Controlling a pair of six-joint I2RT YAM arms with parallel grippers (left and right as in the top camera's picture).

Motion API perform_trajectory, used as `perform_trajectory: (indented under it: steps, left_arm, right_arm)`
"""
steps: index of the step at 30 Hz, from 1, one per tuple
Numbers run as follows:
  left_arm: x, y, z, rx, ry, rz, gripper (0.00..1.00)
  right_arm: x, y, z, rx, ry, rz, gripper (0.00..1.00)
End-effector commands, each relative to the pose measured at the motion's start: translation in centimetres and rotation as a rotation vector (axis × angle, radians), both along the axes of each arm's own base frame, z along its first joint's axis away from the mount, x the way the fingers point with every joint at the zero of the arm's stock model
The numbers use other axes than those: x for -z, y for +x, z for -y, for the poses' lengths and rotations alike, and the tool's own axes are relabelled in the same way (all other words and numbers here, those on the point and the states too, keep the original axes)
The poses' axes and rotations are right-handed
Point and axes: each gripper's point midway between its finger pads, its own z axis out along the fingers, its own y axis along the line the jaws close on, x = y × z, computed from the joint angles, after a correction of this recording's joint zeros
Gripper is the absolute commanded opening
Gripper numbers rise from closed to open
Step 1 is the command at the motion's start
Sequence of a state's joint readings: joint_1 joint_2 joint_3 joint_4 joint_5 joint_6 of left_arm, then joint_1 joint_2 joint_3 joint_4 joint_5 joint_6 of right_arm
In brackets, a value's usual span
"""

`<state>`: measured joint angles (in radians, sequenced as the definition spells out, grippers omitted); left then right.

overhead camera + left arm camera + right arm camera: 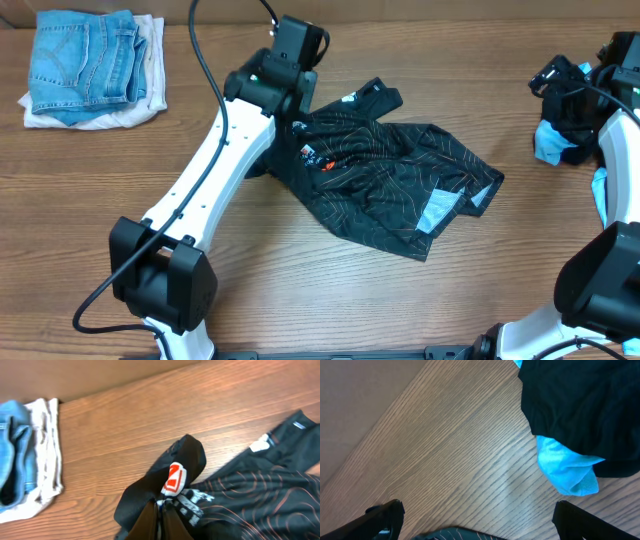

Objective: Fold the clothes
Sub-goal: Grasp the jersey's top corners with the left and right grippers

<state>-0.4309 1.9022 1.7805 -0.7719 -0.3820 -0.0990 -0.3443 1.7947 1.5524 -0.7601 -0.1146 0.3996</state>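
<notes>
The black jersey (390, 180), marked with thin contour lines, lies crumpled at the table's middle. My left gripper (298, 105) is at its upper left edge. In the left wrist view that gripper (161, 512) is shut on a bunched fold of the jersey (240, 495), just below a red and white logo (175, 479). A black and light blue garment (556, 140) lies at the far right. My right gripper (558, 82) hovers by it. Seen from the right wrist, the gripper (480, 520) is open and holds nothing. The garment (580, 415) lies ahead, to its right.
Folded blue jeans (85, 55) lie on a white cloth (150, 70) at the back left corner. They show at the left in the left wrist view as jeans (15, 455). A strip of lined black fabric (455, 534) lies low between the right fingers.
</notes>
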Motion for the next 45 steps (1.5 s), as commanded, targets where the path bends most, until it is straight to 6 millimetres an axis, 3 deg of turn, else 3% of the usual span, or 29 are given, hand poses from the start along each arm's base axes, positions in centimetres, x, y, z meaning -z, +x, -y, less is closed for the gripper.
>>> perform_trajectory:
  steps: [1, 10, 18, 20, 25, 27, 28, 31, 33, 38, 45]
  left_arm:
    - [-5.3, 0.1, -1.5, -0.064, -0.002, 0.116, 0.04]
    - [-13.3, -2.8, -3.9, -0.115, -0.029, 0.274, 0.04]
    - [-18.1, -5.0, -6.5, -0.204, -0.042, 0.397, 0.04]
    - [-18.6, -5.1, -6.8, -0.217, -0.040, 0.414, 0.04]
    - [-18.7, -4.9, -7.3, -0.244, -0.059, 0.424, 0.04]
    - [-18.7, -4.8, -7.6, -0.264, -0.073, 0.430, 0.04]
    - [-18.7, -4.7, -8.0, -0.274, -0.077, 0.431, 0.04]
    - [-18.7, -4.6, -8.3, -0.285, -0.077, 0.431, 0.04]
    - [-18.7, -4.6, -8.7, -0.294, -0.075, 0.432, 0.04]
    - [-18.6, -4.3, -10.1, -0.338, -0.089, 0.435, 0.04]
    - [-18.4, -4.2, -10.3, -0.340, -0.100, 0.431, 0.04]
  right_arm:
    - [-0.7, 0.4, 0.3, 0.009, -0.010, 0.016, 1.00]
    - [-1.3, 1.2, 0.3, -0.002, -0.010, 0.061, 1.00]
    - [-0.7, 0.1, -4.7, -0.143, 0.213, 0.025, 1.00]
    - [-0.6, -0.5, -6.6, -0.190, 0.286, 0.005, 1.00]
    - [-0.5, -3.5, -14.4, -0.356, 0.505, -0.118, 1.00]
    - [0.1, -5.4, -18.9, -0.441, 0.530, -0.217, 1.00]
    - [0.2, -6.4, -22.4, -0.522, 0.527, -0.258, 1.00]
    - [0.4, -7.6, -27.3, -0.649, 0.479, -0.291, 1.00]
    - [1.1, -7.9, -29.2, -0.791, 0.330, -0.266, 1.00]
    - [2.9, -8.8, -31.8, -1.013, -0.115, -0.270, 1.00]
    - [2.6, -11.9, -39.3, -1.313, -0.238, -0.177, 1.00]
